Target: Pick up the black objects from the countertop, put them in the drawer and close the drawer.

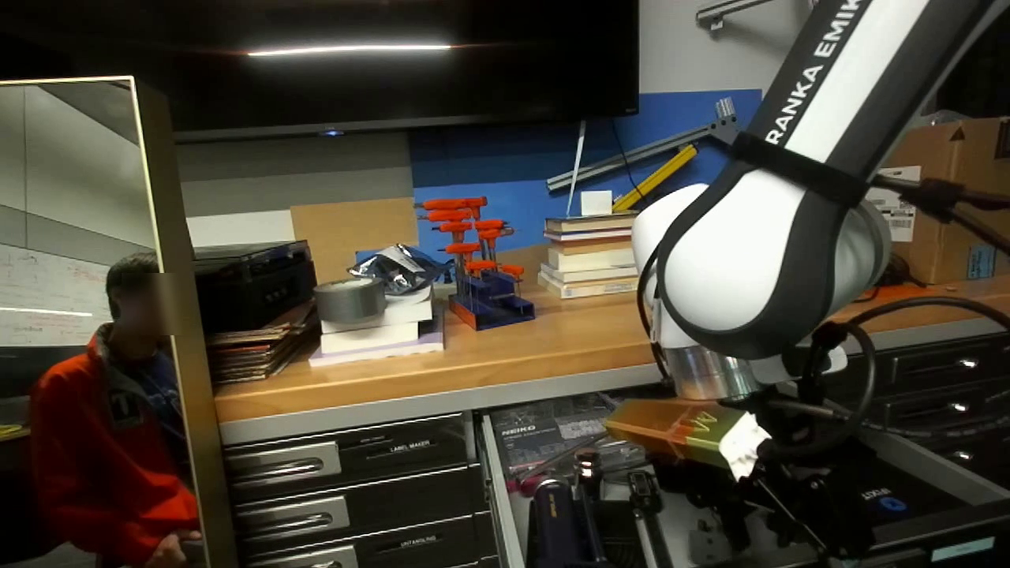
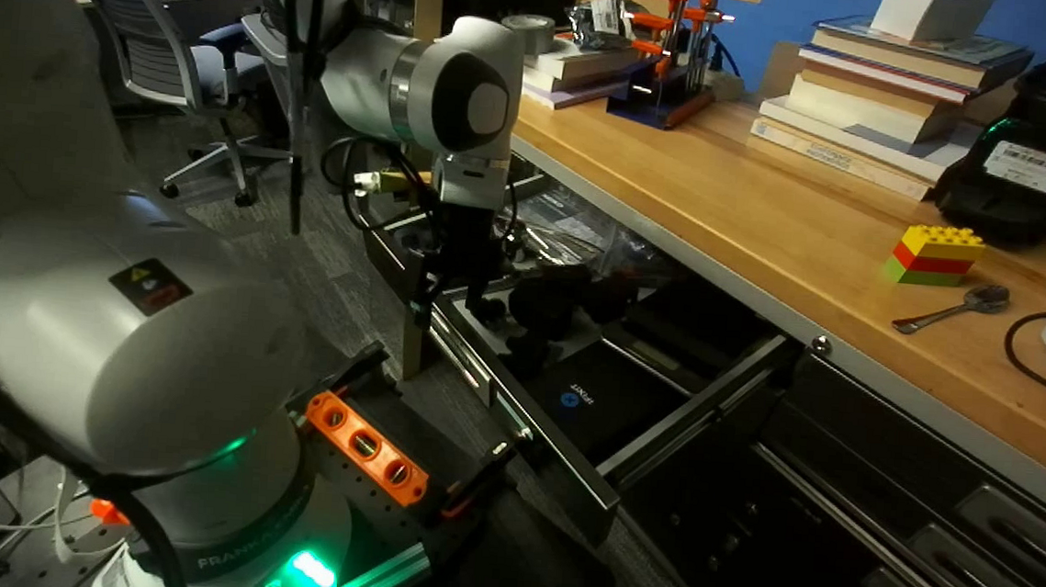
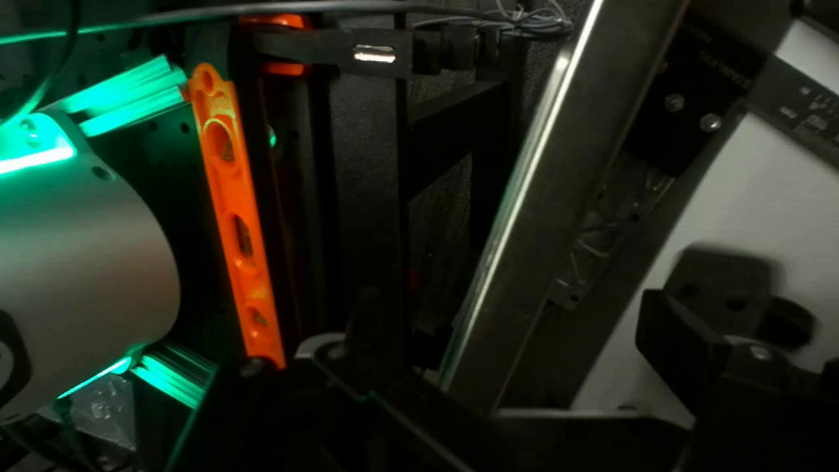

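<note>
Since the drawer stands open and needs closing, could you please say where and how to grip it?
Probably by the upper edge of the drawer front, coming from above and straddling it: in the wrist view it runs long, straight and narrow, a stretch of it bare.

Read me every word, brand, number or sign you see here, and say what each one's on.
"RANKA EMIK", partly cut off: robot arm
"FRANKA", then unclear letters: robot base
"NEIKO": box in the open drawer
"IFIXIT", beside a blue mark: black case
"LABEL MAKER": upper cabinet drawer
"UNTANGLING": lower cabinet drawer
Yellow warning triangle: arm sticker
Too small or blurred: bag label, carton label, book spines, gold block, dark tool in wrist view
</note>
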`<action>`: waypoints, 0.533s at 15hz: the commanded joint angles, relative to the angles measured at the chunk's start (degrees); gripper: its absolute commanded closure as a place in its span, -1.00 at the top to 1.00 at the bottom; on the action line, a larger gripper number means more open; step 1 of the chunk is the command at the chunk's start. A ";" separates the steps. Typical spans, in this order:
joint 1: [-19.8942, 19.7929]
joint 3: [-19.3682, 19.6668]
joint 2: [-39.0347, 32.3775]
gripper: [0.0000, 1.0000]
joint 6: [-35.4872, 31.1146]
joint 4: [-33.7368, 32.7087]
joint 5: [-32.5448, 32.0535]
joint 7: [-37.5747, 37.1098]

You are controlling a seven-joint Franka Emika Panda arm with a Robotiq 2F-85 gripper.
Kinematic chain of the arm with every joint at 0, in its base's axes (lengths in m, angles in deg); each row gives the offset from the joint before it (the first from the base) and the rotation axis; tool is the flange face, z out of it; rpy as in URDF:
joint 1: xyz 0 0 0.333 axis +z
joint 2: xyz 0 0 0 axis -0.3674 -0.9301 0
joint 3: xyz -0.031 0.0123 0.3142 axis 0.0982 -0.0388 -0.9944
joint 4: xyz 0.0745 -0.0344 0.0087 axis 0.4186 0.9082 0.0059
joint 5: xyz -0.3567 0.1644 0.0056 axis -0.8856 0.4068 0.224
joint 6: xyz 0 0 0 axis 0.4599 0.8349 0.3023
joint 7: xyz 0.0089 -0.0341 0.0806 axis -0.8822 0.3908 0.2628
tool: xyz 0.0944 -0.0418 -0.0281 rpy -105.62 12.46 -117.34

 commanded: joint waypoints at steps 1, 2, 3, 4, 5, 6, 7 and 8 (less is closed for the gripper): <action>-1.09 0.71 -1.72 1.00 -9.14 -0.03 0.76 2.54; -1.41 0.91 -2.46 1.00 -12.09 -0.06 0.12 1.93; -1.76 1.16 -3.05 1.00 -14.19 0.02 -0.80 1.38; -2.04 1.42 -3.42 1.00 -15.99 0.04 -1.04 1.40; -2.38 1.76 -3.85 1.00 -18.62 0.06 -1.22 1.58; -2.75 2.14 -4.40 1.00 -21.82 0.10 -1.90 1.23; -3.08 2.55 -5.31 1.00 -24.81 0.14 -3.08 0.56; -3.40 3.11 -6.16 1.00 -27.79 0.14 -5.14 -0.24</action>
